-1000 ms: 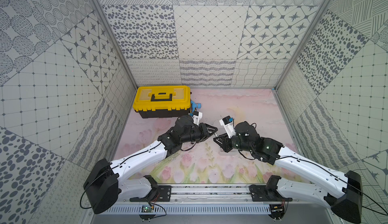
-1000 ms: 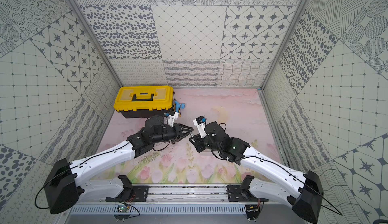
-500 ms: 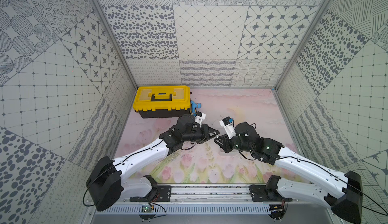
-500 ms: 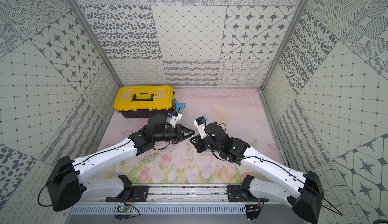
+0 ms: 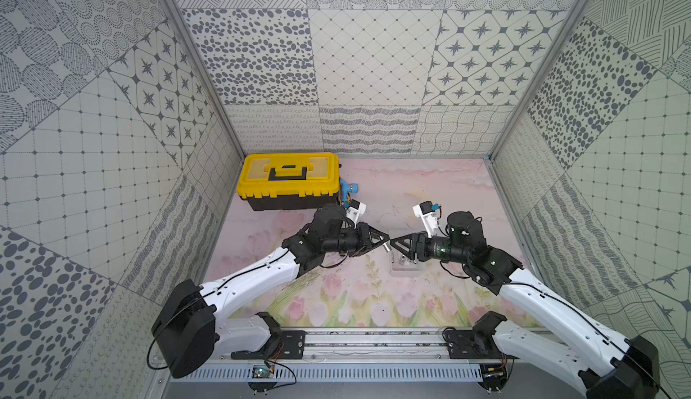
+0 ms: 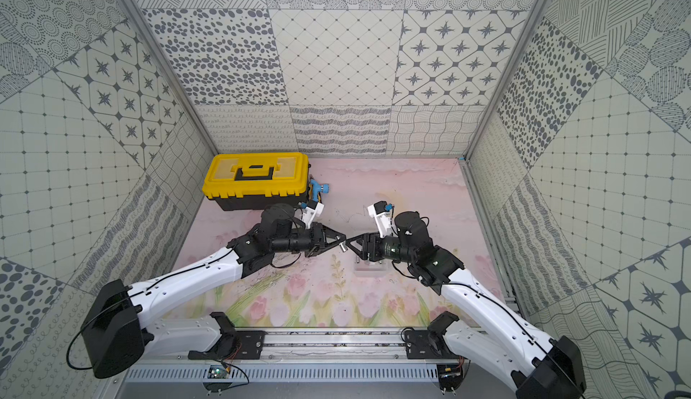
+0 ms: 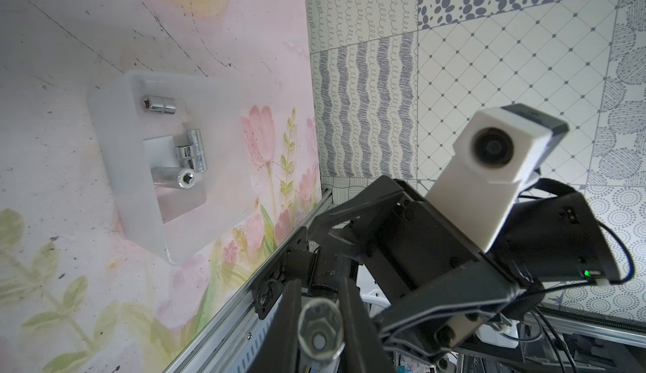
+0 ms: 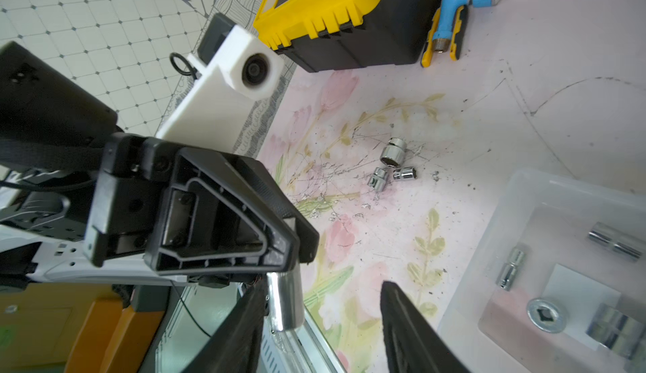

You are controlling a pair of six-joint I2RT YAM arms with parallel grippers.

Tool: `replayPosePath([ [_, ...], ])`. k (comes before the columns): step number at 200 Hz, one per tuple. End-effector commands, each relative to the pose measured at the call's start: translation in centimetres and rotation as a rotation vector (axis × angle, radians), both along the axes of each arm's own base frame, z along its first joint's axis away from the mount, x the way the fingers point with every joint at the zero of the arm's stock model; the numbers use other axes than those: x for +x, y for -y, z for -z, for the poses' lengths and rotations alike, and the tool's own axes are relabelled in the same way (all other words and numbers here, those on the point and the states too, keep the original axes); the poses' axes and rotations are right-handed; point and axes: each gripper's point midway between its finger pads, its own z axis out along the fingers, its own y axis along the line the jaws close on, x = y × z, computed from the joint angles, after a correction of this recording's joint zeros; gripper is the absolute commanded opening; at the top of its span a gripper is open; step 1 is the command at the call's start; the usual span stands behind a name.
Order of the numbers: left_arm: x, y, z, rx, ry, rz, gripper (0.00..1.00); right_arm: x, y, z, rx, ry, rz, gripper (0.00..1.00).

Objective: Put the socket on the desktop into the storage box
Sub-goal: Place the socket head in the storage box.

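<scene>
My left gripper (image 7: 320, 294) is shut on a long chrome socket (image 7: 320, 332), whose hexagonal mouth faces the left wrist camera. My right gripper (image 8: 320, 287) is open. That same socket (image 8: 285, 297) hangs between its fingers, close against one of them. In both top views the two grippers (image 5: 385, 243) (image 6: 349, 243) meet tip to tip just above the storage box (image 5: 405, 270). The storage box (image 7: 119, 165) is a translucent tray holding several chrome sockets. Three small sockets (image 8: 393, 151) lie loose on the desktop left of it.
A yellow-lidded black toolbox (image 5: 288, 176) stands at the back left with a blue-handled tool (image 5: 347, 191) beside it. Patterned walls enclose the floral desktop on three sides. A metal rail (image 5: 374, 341) runs along the front edge.
The right gripper's jaws have opened. The left arm has barely moved, and its tips meet the right gripper's tips with the socket in the left jaws.
</scene>
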Motion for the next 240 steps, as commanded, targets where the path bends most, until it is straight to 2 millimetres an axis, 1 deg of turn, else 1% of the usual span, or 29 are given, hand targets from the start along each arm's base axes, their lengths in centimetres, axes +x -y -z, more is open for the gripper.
replayPosePath([
  [1, -0.7, 0.8, -2.5, -0.094, 0.079, 0.077, 0.0, -1.4, -1.3, -1.2, 0.094, -0.026, -0.11, 0.53],
  [31, -0.8, 0.8, -2.8, -0.101, 0.087, 0.088, 0.0, -1.1, -1.7, -0.9, 0.101, -0.041, -0.115, 0.46],
  [50, -0.8, 0.9, -2.8, -0.102, 0.084, 0.096, 0.0, -1.0, -1.9, -0.7, 0.101, -0.049, -0.124, 0.44],
  [57, -0.9, 0.9, -2.9, -0.106, 0.086, 0.098, 0.0, -1.0, -1.9, -0.5, 0.099, -0.052, -0.126, 0.42],
  [79, -0.8, 1.0, -3.0, -0.108, 0.088, 0.103, 0.0, -1.1, -2.0, -0.5, 0.102, -0.056, -0.128, 0.3],
  [87, -0.8, 1.1, -3.1, -0.111, 0.089, 0.104, 0.0, -1.1, -1.9, -0.6, 0.103, -0.055, -0.129, 0.24],
  [93, -0.8, 1.1, -3.0, -0.11, 0.088, 0.104, 0.0, -1.2, -1.9, -0.6, 0.104, -0.054, -0.128, 0.16],
  [95, -0.8, 1.1, -3.0, -0.111, 0.088, 0.104, 0.0, -1.2, -1.9, -0.7, 0.104, -0.052, -0.128, 0.15],
  [96, -0.8, 1.1, -3.0, -0.111, 0.087, 0.104, 0.0, -1.2, -1.9, -0.6, 0.103, -0.053, -0.127, 0.13],
  [107, -0.7, 1.2, -2.9, -0.107, 0.086, 0.102, 0.0, -1.2, -1.7, -0.7, 0.096, -0.047, -0.12, 0.03],
  [112, -0.7, 1.2, -2.8, -0.105, 0.086, 0.103, 0.0, -1.2, -1.6, -0.7, 0.093, -0.045, -0.116, 0.0],
  [122, -0.5, 1.1, -2.7, -0.093, 0.086, 0.091, 0.0, -1.1, -1.4, -0.7, 0.085, -0.039, -0.103, 0.0],
  [124, -0.4, 1.1, -2.7, -0.089, 0.088, 0.088, 0.02, -1.1, -1.3, -0.6, 0.083, -0.039, -0.101, 0.0],
  [132, -0.2, 0.7, -2.6, -0.066, 0.093, 0.069, 0.25, -1.0, -1.1, -0.6, 0.071, -0.037, -0.085, 0.0],
  [136, -0.1, 0.6, -2.5, -0.053, 0.098, 0.057, 0.34, -1.0, -0.9, -0.5, 0.061, -0.037, -0.073, 0.0],
  [141, 0.0, 0.2, -2.6, -0.038, 0.113, 0.042, 0.42, -0.9, -0.7, -0.3, 0.05, -0.038, -0.064, 0.0],
  [152, 0.4, -0.6, -2.7, 0.007, 0.143, 0.0, 0.54, -0.7, -0.1, 0.0, 0.018, -0.041, -0.026, 0.0],
  [162, 0.8, -1.6, -2.6, 0.064, 0.17, -0.05, 0.61, -0.6, 0.6, 0.3, -0.009, -0.041, 0.013, 0.0],
  [171, 1.3, -2.7, -2.4, 0.123, 0.191, -0.103, 0.64, -0.4, 1.3, 0.7, -0.036, -0.045, 0.057, 0.0],
  [183, 2.0, -4.4, -2.1, 0.215, 0.225, -0.171, 0.65, -0.1, 2.2, 1.3, -0.07, -0.049, 0.114, 0.0],
  [197, 2.7, -7.1, -0.8, 0.36, 0.237, -0.27, 0.63, 0.1, 3.4, 2.0, -0.141, -0.04, 0.198, 0.0],
  [206, 3.1, -8.7, -0.2, 0.445, 0.248, -0.319, 0.62, 0.2, 3.8, 2.5, -0.181, -0.03, 0.23, 0.0],
  [216, 3.2, -10.1, 0.5, 0.518, 0.249, -0.356, 0.62, 0.4, 4.5, 3.2, -0.238, -0.029, 0.286, 0.0],
  [224, 3.2, -10.9, 0.9, 0.561, 0.252, -0.37, 0.61, 0.7, 5.0, 3.9, -0.283, -0.035, 0.328, 0.0],
  [233, 3.3, -11.3, 1.1, 0.584, 0.263, -0.376, 0.6, 1.1, 5.5, 4.8, -0.331, -0.05, 0.363, 0.0],
  [235, 3.1, -11.5, 1.5, 0.604, 0.252, -0.372, 0.6, 1.1, 5.6, 5.0, -0.342, -0.052, 0.369, 0.0],
  [240, 3.0, -11.8, 1.8, 0.619, 0.249, -0.37, 0.6, 1.2, 5.7, 5.4, -0.364, -0.06, 0.382, 0.0],
])
